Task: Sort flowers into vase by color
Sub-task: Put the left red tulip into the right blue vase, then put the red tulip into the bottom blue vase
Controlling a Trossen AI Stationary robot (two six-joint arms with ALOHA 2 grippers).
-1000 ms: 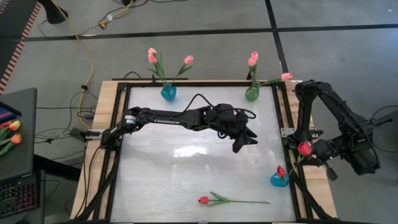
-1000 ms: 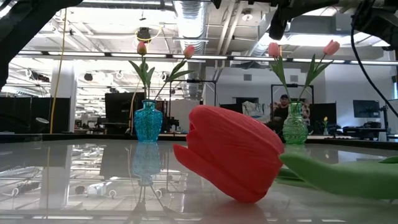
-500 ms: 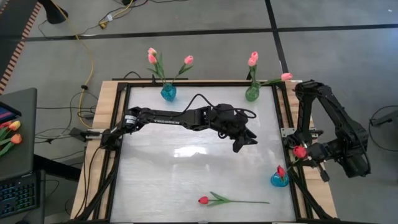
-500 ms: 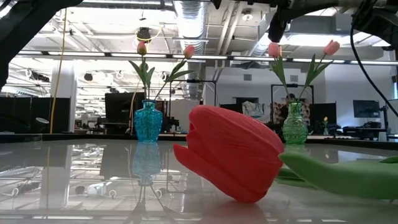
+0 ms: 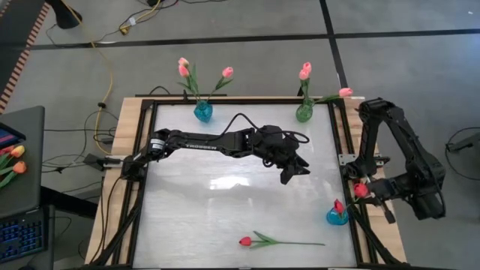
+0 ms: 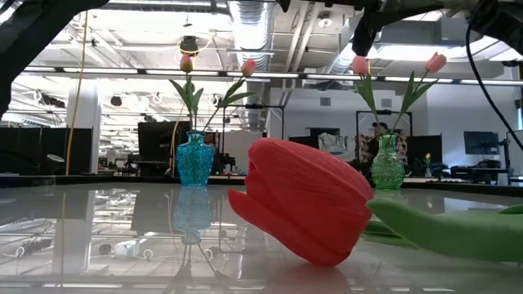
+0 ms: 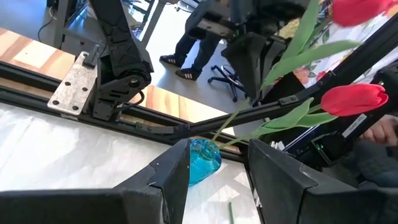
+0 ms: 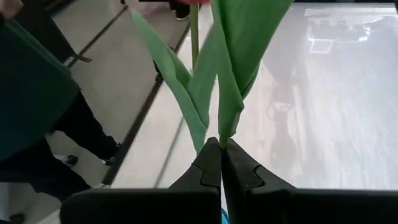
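Far edge: blue vase [image 5: 202, 112] holds three pink tulips [image 5: 184, 70]; green vase [image 5: 304, 112] holds three more. Small blue vase [image 5: 337, 217] at right edge holds one red tulip [image 5: 339, 206]; another red tulip [image 5: 245, 241] lies on the table [image 5: 225, 202]. Right gripper [image 5: 373, 192] clenched on a red tulip's stem [image 8: 221, 140] just beside that vase; left gripper [image 5: 295, 171] parted, empty, mid-table. Legible writing: "TROSSEN" on the left arm.

counter [image 5: 187, 217] middle lies open; left arm [image 5: 217, 142] spans it, vases at back edge [image 5: 202, 111] and right corner [image 5: 337, 217].
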